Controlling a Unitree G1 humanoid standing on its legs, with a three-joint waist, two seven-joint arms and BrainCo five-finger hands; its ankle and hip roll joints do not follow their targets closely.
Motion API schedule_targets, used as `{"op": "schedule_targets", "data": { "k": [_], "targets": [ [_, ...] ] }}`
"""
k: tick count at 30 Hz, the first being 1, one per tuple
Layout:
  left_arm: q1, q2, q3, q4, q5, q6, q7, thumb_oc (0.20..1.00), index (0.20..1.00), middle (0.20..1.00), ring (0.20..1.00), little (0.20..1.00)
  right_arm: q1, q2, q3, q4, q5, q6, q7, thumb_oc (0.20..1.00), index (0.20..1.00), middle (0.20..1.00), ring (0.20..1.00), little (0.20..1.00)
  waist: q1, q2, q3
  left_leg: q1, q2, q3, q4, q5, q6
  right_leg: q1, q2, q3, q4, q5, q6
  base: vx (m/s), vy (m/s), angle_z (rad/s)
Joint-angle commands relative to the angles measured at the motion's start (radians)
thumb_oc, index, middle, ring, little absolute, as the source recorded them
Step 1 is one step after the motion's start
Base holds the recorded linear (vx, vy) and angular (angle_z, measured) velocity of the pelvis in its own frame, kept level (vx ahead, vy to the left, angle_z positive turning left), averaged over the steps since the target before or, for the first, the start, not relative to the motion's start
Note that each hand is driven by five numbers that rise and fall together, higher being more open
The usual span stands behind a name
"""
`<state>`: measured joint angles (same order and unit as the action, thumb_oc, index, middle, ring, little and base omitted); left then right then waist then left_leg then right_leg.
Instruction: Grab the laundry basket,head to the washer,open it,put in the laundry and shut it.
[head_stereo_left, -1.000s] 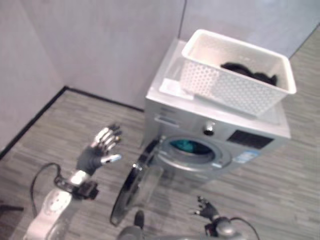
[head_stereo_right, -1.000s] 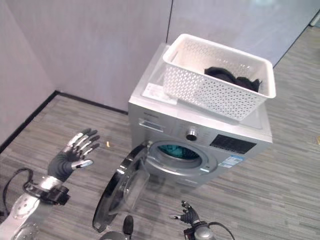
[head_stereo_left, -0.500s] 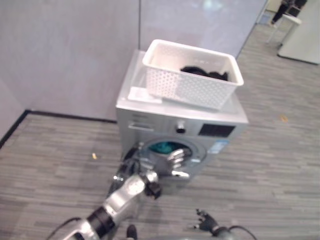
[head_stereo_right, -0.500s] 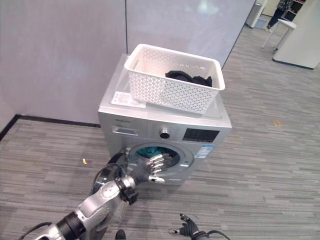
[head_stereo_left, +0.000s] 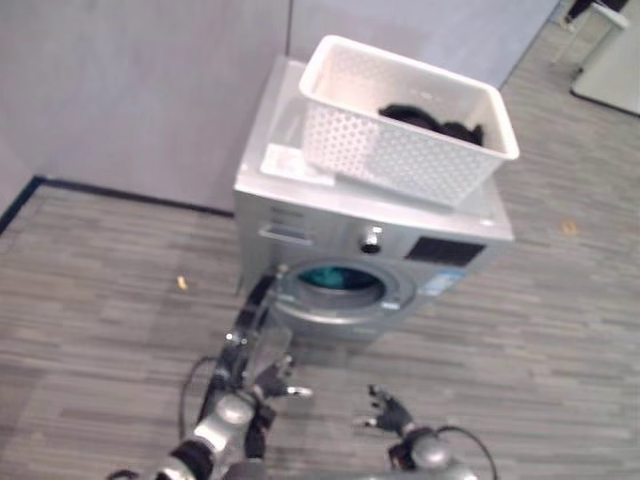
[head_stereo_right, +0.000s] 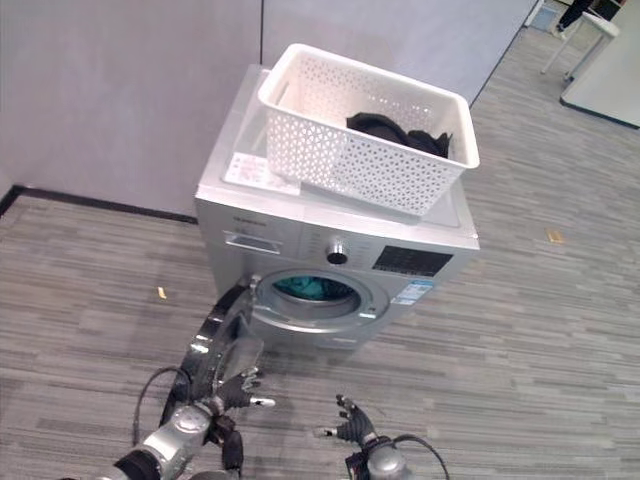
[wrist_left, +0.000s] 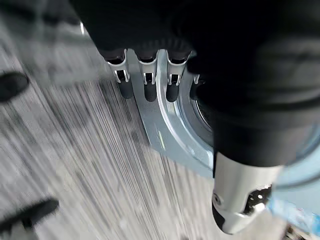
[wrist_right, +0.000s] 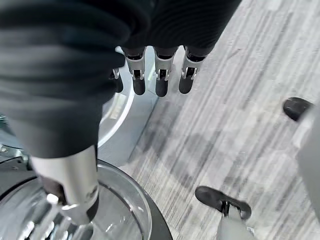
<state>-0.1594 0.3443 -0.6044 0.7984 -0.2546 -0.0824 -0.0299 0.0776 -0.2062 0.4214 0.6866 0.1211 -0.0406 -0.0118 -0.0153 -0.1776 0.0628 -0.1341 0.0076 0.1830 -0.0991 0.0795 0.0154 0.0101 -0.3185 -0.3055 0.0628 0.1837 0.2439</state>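
The white basket (head_stereo_right: 365, 135) sits on top of the washer (head_stereo_right: 330, 245), dark laundry (head_stereo_right: 398, 132) heaped at its right end; the round door (head_stereo_right: 222, 340) hangs open to the left, something teal (head_stereo_right: 302, 289) showing in the drum. Left hand (head_stereo_right: 238, 388) low by the door's edge, right hand (head_stereo_right: 350, 428) low before the washer; both with fingers loose and spread, holding nothing.

Washer (head_stereo_right: 330, 240) stands on floor (head_stereo_right: 560, 330) against wall (head_stereo_right: 120, 90). Laundry basket (head_stereo_right: 360, 130) sits on washer top, toward its right; clothes (head_stereo_right: 400, 130) lie in basket's right end. Paper sheet (head_stereo_right: 255, 170) on washer top, left of basket. Door (head_stereo_right: 225, 340) hangs open at drum's left. Cloth (head_stereo_right: 305, 289) inside drum. Left hand (head_stereo_right: 240, 392) before door; right hand (head_stereo_right: 350, 428) beside it, low before washer.
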Motion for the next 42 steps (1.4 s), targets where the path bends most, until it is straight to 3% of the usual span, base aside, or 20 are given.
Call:
{"op": "schedule_targets", "data": {
  "k": [1, 5, 11, 14, 16, 17, 18, 20, 21, 25, 27, 28, 29, 30, 31, 32, 35, 37, 42],
  "targets": [
    [-0.125, -0.057, 0.048, 0.1, 0.171, -0.061, 0.086, 1.0, 1.0, 1.0, 1.0, 1.0, -0.044, -0.048, -0.011, -0.021, 0.026, -0.036, -0.011, 1.0, 1.0, 1.0, 1.0, 1.0, -0.002, 0.04, 0.018, -0.018, 0.084, 0.002, 0.012, -0.026, -0.059, -0.001, 0.005, 0.003, -0.045, 0.189, 0.018, -0.04, 0.01, -0.02],
    [-0.2, -0.02, 0.073, 0.195, 0.304, -0.071, 0.16, 1.0, 1.0, 1.0, 1.0, 1.0, -0.06, -0.061, 0.007, -0.04, 0.023, -0.058, -0.014, 1.0, 1.0, 1.0, 1.0, 1.0, -0.011, 0.03, 0.041, -0.038, 0.092, 0.009, 0.012, -0.021, -0.061, -0.028, 0.007, 0.008, -0.046, 0.177, 0.018, -0.04, 0.022, -0.03],
    [-0.193, 0.027, 0.141, 0.134, 0.266, -0.089, 0.206, 1.0, 1.0, 1.0, 1.0, 1.0, -0.054, -0.06, 0.004, -0.039, 0.022, -0.071, -0.015, 1.0, 1.0, 1.0, 1.0, 1.0, -0.004, 0.021, 0.048, -0.031, 0.1, 0.023, 0.012, -0.035, -0.064, -0.033, 0.008, 0.024, -0.068, 0.186, 0.018, 0.02, 0.03, -0.14],
    [-0.15, 0.039, 0.164, 0.062, 0.24, -0.1, 0.21, 1.0, 1.0, 1.0, 1.0, 1.0, -0.047, -0.058, -0.014, -0.058, 0.027, -0.077, -0.017, 1.0, 1.0, 1.0, 1.0, 1.0, -0.003, 0.018, 0.041, -0.016, 0.097, 0.03, 0.021, -0.049, -0.056, -0.037, 0.003, 0.057, -0.063, 0.21, 0.018, 0.05, 0.061, -0.13],
    [-0.094, 0.054, 0.188, -0.021, 0.208, -0.105, 0.205, 1.0, 1.0, 1.0, 1.0, 1.0, -0.039, -0.052, -0.054, -0.062, 0.062, -0.084, -0.026, 1.0, 1.0, 1.0, 1.0, 1.0, -0.002, 0.026, 0.035, 0.011, 0.088, 0.035, 0.031, -0.072, -0.038, -0.052, -0.004, 0.113, -0.017, 0.225, 0.018, 0.09, 0.164, -0.35],
    [-0.063, 0.06, 0.196, -0.069, 0.179, -0.109, 0.191, 1.0, 1.0, 1.0, 1.0, 1.0, -0.04, -0.049, -0.09, -0.051, 0.085, -0.086, -0.039, 1.0, 1.0, 1.0, 1.0, 1.0, -0.007, 0.04, 0.034, 0.032, 0.08, 0.031, 0.03, -0.08, -0.024, -0.073, -0.001, 0.157, 0.044, 0.212, 0.018, 0.11, 0.269, -0.42],
    [-0.037, 0.065, 0.201, -0.111, 0.162, -0.109, 0.184, 1.0, 1.0, 1.0, 1.0, 1.0, -0.033, -0.053, -0.126, -0.066, 0.102, -0.088, -0.053, 1.0, 1.0, 1.0, 1.0, 1.0, -0.016, 0.062, 0.04, 0.047, 0.08, 0.026, 0.03, -0.079, -0.006, -0.111, 0.033, 0.212, 0.138, 0.176, -0.005, 0.12, 0.324, -0.38],
    [0.012, 0.074, 0.234, -0.175, 0.127, -0.111, 0.169, 1.0, 1.0, 1.0, 1.0, 1.0, -0.031, -0.055, -0.195, -0.06, 0.153, -0.097, -0.074, 1.0, 1.0, 1.0, 1.0, 1.0, -0.029, 0.112, 0.053, 0.089, 0.093, 0.029, 0.032, -0.088, 0.008, -0.179, 0.11, 0.258, 0.259, 0.057, -0.032, 0.24, 0.302, -0.26],
    [0.073, 0.084, 0.272, -0.259, 0.077, -0.117, 0.145, 1.0, 1.0, 1.0, 1.0, 1.0, -0.031, -0.063, -0.308, -0.062, 0.205, -0.112, -0.117, 1.0, 1.0, 1.0, 1.0, 1.0, -0.044, 0.145, 0.057, 0.155, 0.082, 0.032, 0.028, -0.112, 0.011, -0.223, 0.14, 0.241, 0.238, -0.033, -0.049, 0.38, 0.18, -0.18],
    [0.157, 0.098, 0.334, -0.374, 0.012, -0.119, 0.105, 1.0, 1.0, 1.0, 1.0, 1.0, -0.006, -0.107, -0.489, -0.144, 0.175, -0.132, -0.226, 1.0, 1.0, 1.0, 1.0, 1.0, -0.068, 0.168, 0.064, 0.242, 0.071, -0.004, 0.036, -0.167, 0.005, -0.26, 0.161, 0.259, 0.063, -0.031, -0.033, 0.35, -0.035, 0.05],
    [0.162, 0.078, 0.35, -0.386, -0.001, -0.132, 0.102, 1.0, 1.0, 1.0, 1.0, 1.0, 0.033, -0.127, -0.583, -0.257, 0.125, -0.148, -0.299, 1.0, 1.0, 1.0, 1.0, 1.0, -0.095, 0.173, 0.061, 0.271, 0.068, -0.042, 0.046, -0.19, 0.003, -0.279, 0.178, 0.318, 0.03, -0.009, -0.011, 0.4, -0.159, 0.58],
    [0.143, 0.061, 0.349, -0.393, -0.021, -0.137, 0.109, 1.0, 1.0, 1.0, 1.0, 1.0, 0.08, -0.146, -0.688, -0.428, 0.055, -0.177, -0.362, 1.0, 1.0, 1.0, 1.0, 1.0, -0.117, 0.167, 0.049, 0.291, 0.067, -0.086, 0.05, -0.2, -0.006, -0.252, 0.205, 0.378, 0.025, -0.028, -0.011, 0.43, -0.246, 0.81],
    [0.143, 0.053, 0.352, -0.401, -0.029, -0.138, 0.108, 1.0, 1.0, 1.0, 1.0, 1.0, 0.1, -0.161, -0.737, -0.519, 0.011, -0.191, -0.382, 1.0, 1.0, 1.0, 1.0, 1.0, -0.119, 0.162, 0.035, 0.299, 0.075, -0.106, 0.047, -0.204, -0.013, -0.229, 0.212, 0.384, 0.016, -0.05, -0.022, 0.32, -0.2, 1.39],
    [0.144, 0.052, 0.349, -0.402, -0.029, -0.137, 0.108, 1.0, 1.0, 1.0, 1.0, 1.0, 0.108, -0.158, -0.741, -0.531, 0.006, -0.186, -0.382, 1.0, 1.0, 1.0, 1.0, 1.0, -0.121, 0.165, 0.035, 0.302, 0.077, -0.11, 0.046, -0.204, -0.014, -0.224, 0.212, 0.378, 0.016, -0.053, -0.023, 0.33, -0.281, 1.62],
    [0.168, 0.04, 0.356, -0.401, -0.039, -0.126, 0.101, 1.0, 1.0, 1.0, 1.0, 1.0, 0.128, -0.189, -0.824, -0.719, -0.092, -0.207, -0.399, 1.0, 1.0, 1.0, 1.0, 1.0, -0.126, 0.169, 0.008, 0.331, 0.136, -0.128, 0.035, -0.174, -0.042, -0.206, 0.252, 0.353, 0.054, -0.118, -0.053, 0.31, -0.306, 1.88],
    [0.167, 0.037, 0.352, -0.394, -0.045, -0.119, 0.103, 1.0, 1.0, 1.0, 1.0, 1.0, 0.118, -0.21, -0.858, -0.8, -0.13, -0.216, -0.428, 1.0, 1.0, 1.0, 1.0, 1.0, -0.122, 0.164, 0.003, 0.328, 0.162, -0.138, 0.04, -0.15, -0.058, -0.199, 0.265, 0.333, 0.077, -0.135, -0.067, 0.32, -0.299, 1.24],
    [0.149, 0.034, 0.327, -0.381, -0.038, -0.102, 0.095, 1.0, 1.0, 1.0, 1.0, 1.0, 0.09, -0.23, -0.906, -0.942, -0.161, -0.239, -0.434, 1.0, 1.0, 1.0, 1.0, 1.0, -0.114, 0.144, -0.017, 0.307, 0.199, -0.165, 0.042, -0.11, -0.074, -0.173, 0.267, 0.269, 0.079, -0.147, -0.081, 0.11, -0.26, 0.26],
    [0.113, 0.033, 0.279, -0.381, -0.011, -0.088, 0.069, 1.0, 1.0, 1.0, 1.0, 1.0, 0.01, -0.316, -0.921, -1.071, -0.176, -0.27, -0.424, 1.0, 1.0, 1.0, 1.0, 1.0, -0.102, 0.119, -0.043, 0.29, 0.233, -0.156, 0.031, -0.085, -0.089, -0.123, 0.278, 0.191, 0.041, -0.164, -0.092, 0.15, -0.302, 0.79],
    [0.101, 0.036, 0.246, -0.394, 0.026, -0.071, 0.034, 1.0, 1.0, 1.0, 1.0, 1.0, -0.054, -0.443, -0.932, -1.177, -0.176, -0.28, -0.363, 1.0, 1.0, 1.0, 1.0, 1.0, -0.091, 0.104, -0.067, 0.281, 0.263, -0.162, 0.015, -0.074, -0.118, -0.086, 0.301, 0.15, 0.014, -0.188, -0.108, 0.06, -0.116, 1.08]
  ]
}}
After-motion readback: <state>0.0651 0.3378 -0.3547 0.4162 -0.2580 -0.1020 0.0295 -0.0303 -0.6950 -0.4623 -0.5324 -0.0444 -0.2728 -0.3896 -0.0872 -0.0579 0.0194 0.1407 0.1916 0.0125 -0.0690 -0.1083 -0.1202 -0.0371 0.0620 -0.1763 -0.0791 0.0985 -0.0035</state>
